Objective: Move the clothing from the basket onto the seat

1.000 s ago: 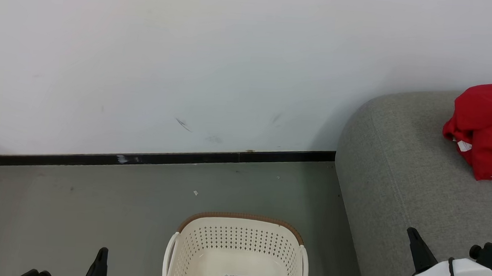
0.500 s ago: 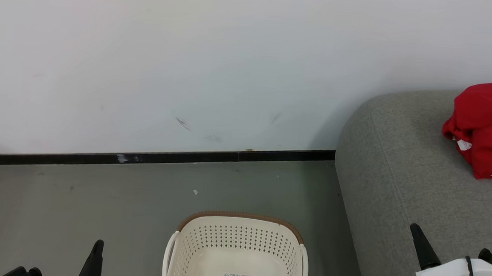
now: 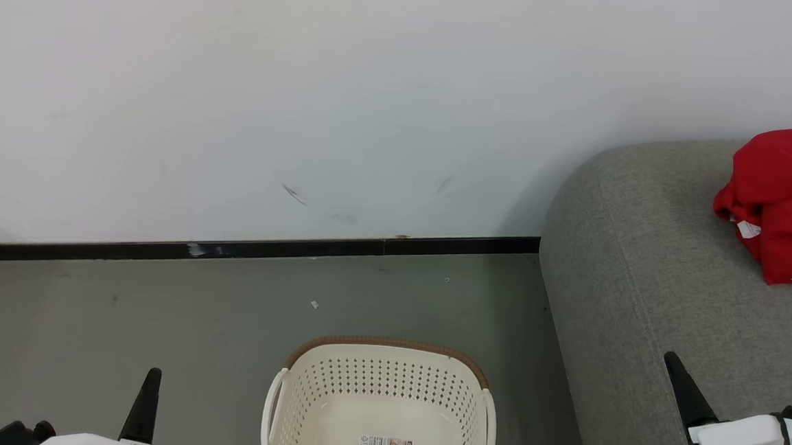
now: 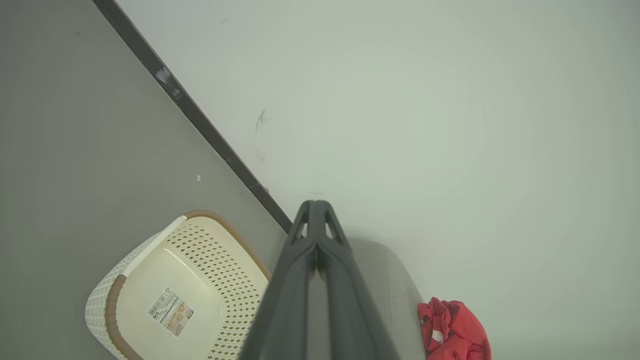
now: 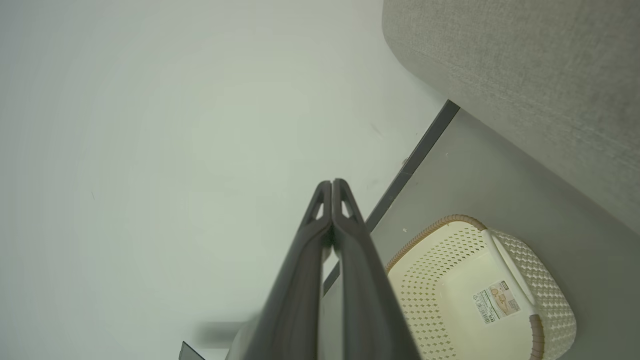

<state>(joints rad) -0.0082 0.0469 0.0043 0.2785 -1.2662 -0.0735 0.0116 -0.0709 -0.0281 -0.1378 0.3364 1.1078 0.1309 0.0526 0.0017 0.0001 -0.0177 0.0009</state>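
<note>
Clothing [image 3: 779, 198] lies bunched on the sofa [image 3: 640, 279], unmoved this past second, and the basket [image 3: 379, 380] stands empty. Left gripper [image 3: 150, 386] and right gripper [image 3: 675, 374] stay pinched closed, holding nothing; the task looks finished.

Matt perforated cream plastic for the basket [image 3: 386, 383], brown woven-look rim [image 3: 388, 343], coarse grey-green cloth on the seat [image 3: 641, 265], soft red fabric clothing [image 3: 783, 191].

Red clothing [image 3: 786, 198] crumpled on grey seat [image 3: 641, 265], cream basket [image 3: 385, 394] empty
</note>
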